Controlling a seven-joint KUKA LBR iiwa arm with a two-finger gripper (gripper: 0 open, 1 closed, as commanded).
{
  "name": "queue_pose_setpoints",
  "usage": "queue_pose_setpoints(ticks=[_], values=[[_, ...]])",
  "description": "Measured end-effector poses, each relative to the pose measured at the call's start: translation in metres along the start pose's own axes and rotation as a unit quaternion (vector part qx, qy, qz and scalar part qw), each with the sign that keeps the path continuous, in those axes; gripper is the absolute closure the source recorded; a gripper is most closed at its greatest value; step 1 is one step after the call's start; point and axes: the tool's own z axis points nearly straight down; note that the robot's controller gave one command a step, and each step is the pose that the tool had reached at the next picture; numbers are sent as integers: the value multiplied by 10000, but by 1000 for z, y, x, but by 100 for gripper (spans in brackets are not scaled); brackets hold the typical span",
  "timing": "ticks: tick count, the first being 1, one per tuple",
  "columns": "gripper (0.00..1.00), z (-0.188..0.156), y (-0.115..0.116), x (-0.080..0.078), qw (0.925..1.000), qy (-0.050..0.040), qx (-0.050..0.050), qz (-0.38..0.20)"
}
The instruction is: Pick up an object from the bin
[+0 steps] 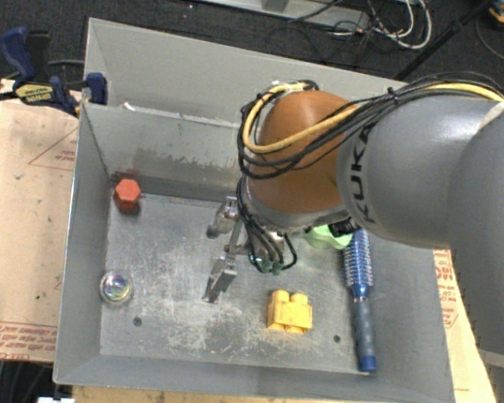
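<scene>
While jaws gape empty, yellow block nearby, untouched.

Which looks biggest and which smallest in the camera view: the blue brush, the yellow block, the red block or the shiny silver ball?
1. blue brush, by far the longest thing.
2. yellow block, chunky but much shorter.
3. red block and silver ball: these two look about alike, so I won't rank them.

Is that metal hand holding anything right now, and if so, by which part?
Nothing. Its jaws stand open over bare bin floor, with the yellow brick lying apart beside them.
</scene>
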Motion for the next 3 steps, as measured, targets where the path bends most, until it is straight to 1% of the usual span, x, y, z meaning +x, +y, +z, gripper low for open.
queue_pose_setpoints(ticks=[1, 2, 3], values=[[0, -22, -105, -10, 9998, -53, 21, -198], [0, 66, -124, 45, 9939, -95, -4, -1094], [100, 63, -124, 45, 9940, -68, 2, -1094]])
